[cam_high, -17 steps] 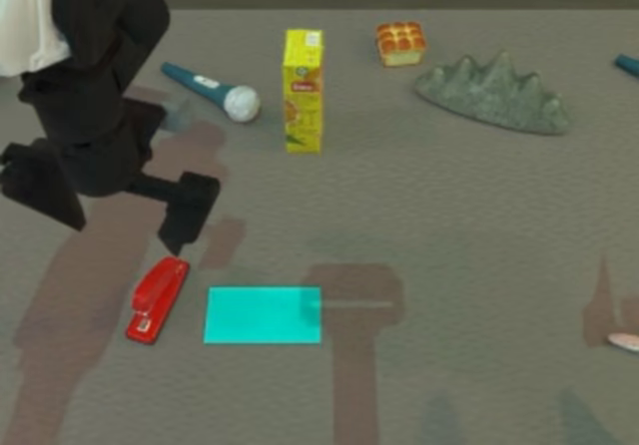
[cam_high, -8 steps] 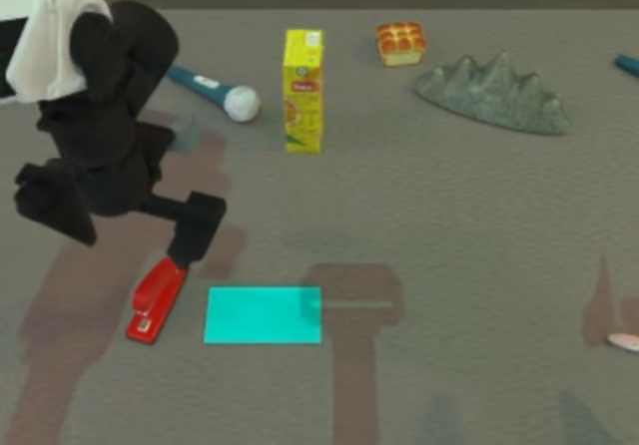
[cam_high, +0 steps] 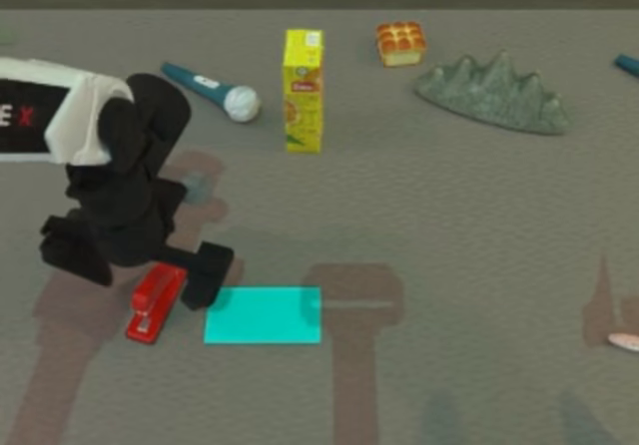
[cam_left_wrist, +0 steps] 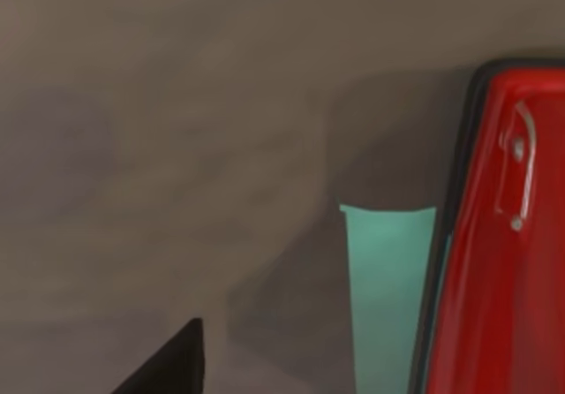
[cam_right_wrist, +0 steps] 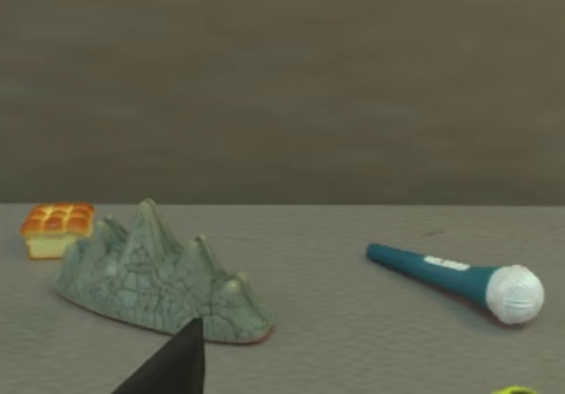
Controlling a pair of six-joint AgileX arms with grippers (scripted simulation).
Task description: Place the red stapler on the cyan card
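Observation:
The red stapler lies flat near the front left of the table, just left of the cyan card and apart from it. My left gripper is open and low over the stapler's far end, with one finger on each side of it. In the left wrist view the stapler fills one side, a strip of the card shows beside it, and one black fingertip is visible. Nothing is gripped. My right arm is parked off the table's right side; one of its fingertips shows in its wrist view.
Along the back stand a teal microphone, a yellow juice carton, a bread loaf and a grey-green mountain-shaped stone. A second teal microphone lies at the far right edge. A small pale object sits at the right edge.
My left arm has swung toward the front and come down, bringing its open gripper over the stapler's far end. The stapler and card have not moved.

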